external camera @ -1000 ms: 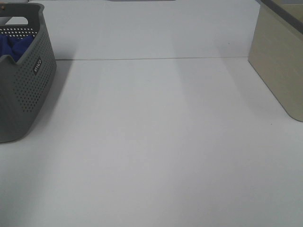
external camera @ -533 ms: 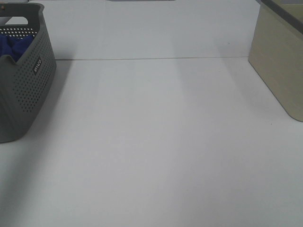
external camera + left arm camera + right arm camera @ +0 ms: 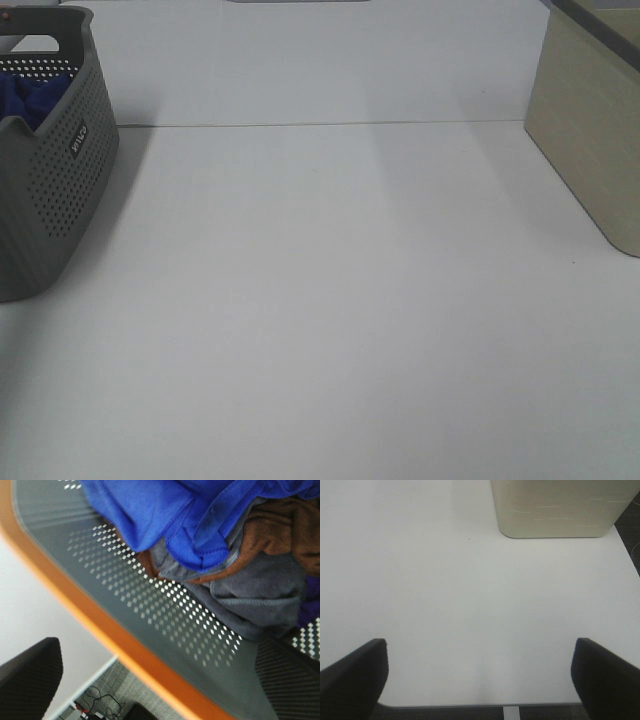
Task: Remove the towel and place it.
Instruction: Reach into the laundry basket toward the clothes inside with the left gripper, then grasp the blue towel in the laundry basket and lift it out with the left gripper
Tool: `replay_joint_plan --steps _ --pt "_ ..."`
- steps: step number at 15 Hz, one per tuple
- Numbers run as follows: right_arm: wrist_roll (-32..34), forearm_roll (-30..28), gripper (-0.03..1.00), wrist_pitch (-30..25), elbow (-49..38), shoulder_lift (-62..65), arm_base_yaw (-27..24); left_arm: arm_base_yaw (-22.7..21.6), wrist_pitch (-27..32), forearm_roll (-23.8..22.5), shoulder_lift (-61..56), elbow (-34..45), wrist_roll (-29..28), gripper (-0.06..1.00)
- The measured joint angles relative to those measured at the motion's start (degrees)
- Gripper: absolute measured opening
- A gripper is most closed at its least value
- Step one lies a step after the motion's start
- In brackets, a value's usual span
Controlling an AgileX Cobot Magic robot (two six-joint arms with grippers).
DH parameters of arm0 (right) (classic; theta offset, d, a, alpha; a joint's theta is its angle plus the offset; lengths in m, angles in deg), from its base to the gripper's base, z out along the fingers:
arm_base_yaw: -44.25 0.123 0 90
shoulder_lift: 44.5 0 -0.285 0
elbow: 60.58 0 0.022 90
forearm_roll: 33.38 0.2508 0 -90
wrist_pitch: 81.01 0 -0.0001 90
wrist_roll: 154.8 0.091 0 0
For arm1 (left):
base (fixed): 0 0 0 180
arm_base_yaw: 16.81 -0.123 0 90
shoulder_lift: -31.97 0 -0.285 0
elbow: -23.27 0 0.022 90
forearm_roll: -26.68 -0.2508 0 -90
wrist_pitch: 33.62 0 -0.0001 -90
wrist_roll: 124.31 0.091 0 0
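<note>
The royal-blue towel (image 3: 28, 98) lies bunched inside the grey perforated basket (image 3: 62, 170) at the far left of the table. In the left wrist view the towel (image 3: 165, 515) lies on top of a brown cloth (image 3: 280, 527) and a grey cloth (image 3: 260, 595) inside the basket (image 3: 165, 605). My left gripper (image 3: 160, 690) is open and hovers over the basket's rim, apart from the towel. My right gripper (image 3: 480, 680) is open and empty above the bare table. Neither gripper shows in the exterior view.
A beige box (image 3: 590, 130) stands at the right edge of the white table (image 3: 330, 300); it also shows in the right wrist view (image 3: 555, 507). The table's front edge (image 3: 480, 705) runs just under the right gripper.
</note>
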Motion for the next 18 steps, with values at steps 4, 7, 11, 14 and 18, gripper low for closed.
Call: replay_joint_plan --steps 4,7,11,14,18 --pt "0.00 0.00 0.96 0.00 0.00 0.00 0.00 0.00 -2.86 -0.63 11.34 -4.07 1.15 0.99" --pt "0.00 0.00 0.96 0.00 0.00 0.00 0.00 0.00 -2.92 0.52 17.99 -8.48 1.49 0.99" --pt "0.00 0.00 0.96 0.00 0.00 0.00 0.00 0.00 -1.09 2.01 23.15 -8.82 4.47 0.97" --pt "0.00 0.00 0.96 0.00 0.00 0.00 0.00 0.00 -0.69 2.98 23.55 -8.88 6.19 0.84" --pt "0.00 0.00 0.96 0.00 0.00 0.00 0.00 0.17 -0.63 3.32 23.61 -8.88 6.59 0.39"
